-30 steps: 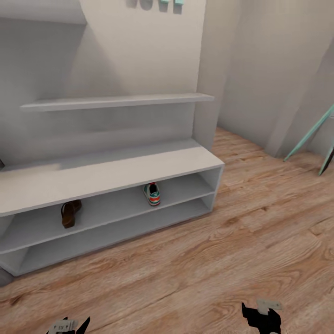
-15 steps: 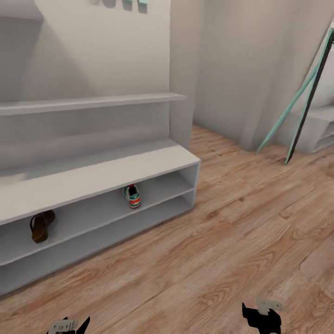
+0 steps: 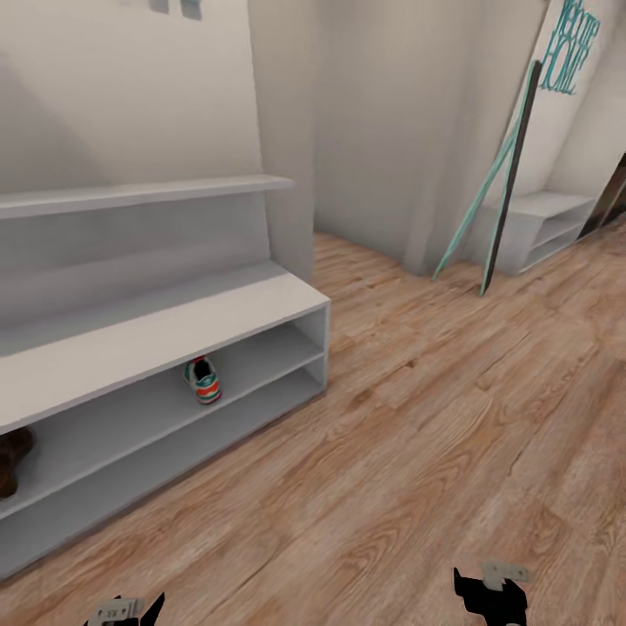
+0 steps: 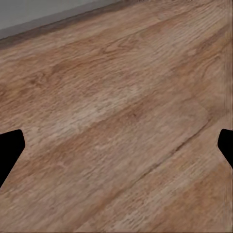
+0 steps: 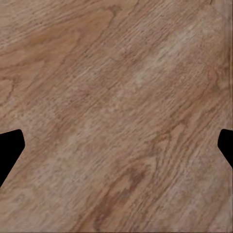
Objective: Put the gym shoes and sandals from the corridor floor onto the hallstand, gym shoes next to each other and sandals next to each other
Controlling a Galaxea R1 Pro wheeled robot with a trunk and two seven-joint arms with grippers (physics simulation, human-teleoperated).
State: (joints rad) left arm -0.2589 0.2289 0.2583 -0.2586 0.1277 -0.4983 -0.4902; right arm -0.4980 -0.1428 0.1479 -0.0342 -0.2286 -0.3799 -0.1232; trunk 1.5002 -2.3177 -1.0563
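Note:
The pale-grey hallstand [image 3: 165, 335] stands at the left of the head view. One gym shoe [image 3: 204, 381], white with green stripes and an orange-red heel, sits on its upper open shelf level. A dark brown sandal [image 3: 9, 461] lies on the same level, cut off by the picture's left edge. My left gripper [image 3: 122, 610] and right gripper [image 3: 491, 596] hang low at the bottom edge, far from the rack. In the wrist views the left gripper [image 4: 116, 150] and right gripper [image 5: 116, 150] are open, with bare corridor floor [image 3: 417, 452] between the fingertips.
A floating shelf [image 3: 148, 193] runs above the hallstand. At the far right stands a white bench unit [image 3: 543, 228] under teal "HOME" lettering [image 3: 569, 54]. A thin teal-and-black frame [image 3: 504, 187] leans on the wall beside it. A wall corner [image 3: 283, 156] juts out behind the rack's end.
The whole head view has swung to the right, so the camera moved: the hallstand and shoes slid leftward in the picture and the white bench came into view. Both grippers stay as they were.

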